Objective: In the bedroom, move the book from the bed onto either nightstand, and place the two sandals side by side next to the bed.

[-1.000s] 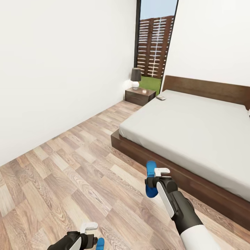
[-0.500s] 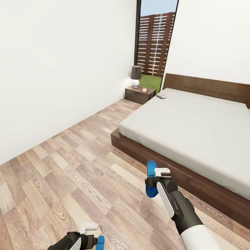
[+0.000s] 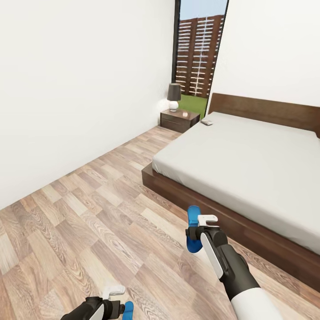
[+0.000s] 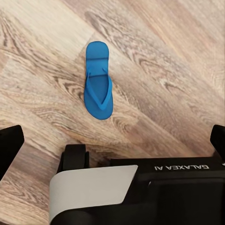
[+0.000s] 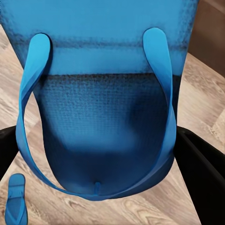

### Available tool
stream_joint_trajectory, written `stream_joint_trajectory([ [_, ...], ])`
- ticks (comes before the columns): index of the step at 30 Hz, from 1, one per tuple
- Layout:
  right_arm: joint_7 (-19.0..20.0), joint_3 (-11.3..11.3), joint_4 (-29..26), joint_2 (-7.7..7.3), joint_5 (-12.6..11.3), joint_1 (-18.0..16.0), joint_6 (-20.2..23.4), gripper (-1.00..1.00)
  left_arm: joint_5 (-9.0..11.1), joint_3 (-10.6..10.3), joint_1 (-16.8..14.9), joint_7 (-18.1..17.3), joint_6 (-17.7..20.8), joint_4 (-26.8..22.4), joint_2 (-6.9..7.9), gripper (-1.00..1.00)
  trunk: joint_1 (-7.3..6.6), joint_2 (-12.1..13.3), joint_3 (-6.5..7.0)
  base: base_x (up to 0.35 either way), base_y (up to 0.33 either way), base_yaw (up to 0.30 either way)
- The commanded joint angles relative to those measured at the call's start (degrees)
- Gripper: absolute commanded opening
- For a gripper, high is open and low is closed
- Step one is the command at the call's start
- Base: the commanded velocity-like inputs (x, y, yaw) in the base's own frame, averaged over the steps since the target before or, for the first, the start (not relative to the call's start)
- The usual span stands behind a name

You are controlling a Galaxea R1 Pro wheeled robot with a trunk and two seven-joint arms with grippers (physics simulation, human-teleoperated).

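right claw (image 3: 194, 230) clamped on one blue sandal (image 3: 192, 222), left claw (image 3: 119, 302) apart above the other sandal (image 4: 98, 80)

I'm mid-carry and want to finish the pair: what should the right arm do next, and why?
Probably lower the right gripper toward the floor, beside the loose sandal. It is shut on the other sandal, held in the air near the bed, while the loose one already lies flat.

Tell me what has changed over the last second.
Almost nothing moved. The camera tipped slightly, so the whole scene sits a little higher in the picture. The right end effector still holds one sandal up beside the bed; the other sandal still lies on the floor under the left end effector.
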Motion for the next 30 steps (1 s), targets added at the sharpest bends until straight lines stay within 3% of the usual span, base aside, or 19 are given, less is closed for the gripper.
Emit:
stream_joint_trajectory([
  [1,-0.6,0.1,0.0,-0.01,-0.6,0.0,0.2,-1.0,0.6,-0.4,0.0,0.1,0.3,-0.1,0.03,1.0,0.22,-0.4,-0.23,0.0,0.0,0.0],
  [30,-0.8,0.2,-0.1,0.1,-0.3,0.0,0.5,-1.0,0.7,-0.3,-0.1,0.0,0.4,-0.2,-0.02,1.0,6.59,-12.1,-5.44,0.0,0.0,0.0],
])
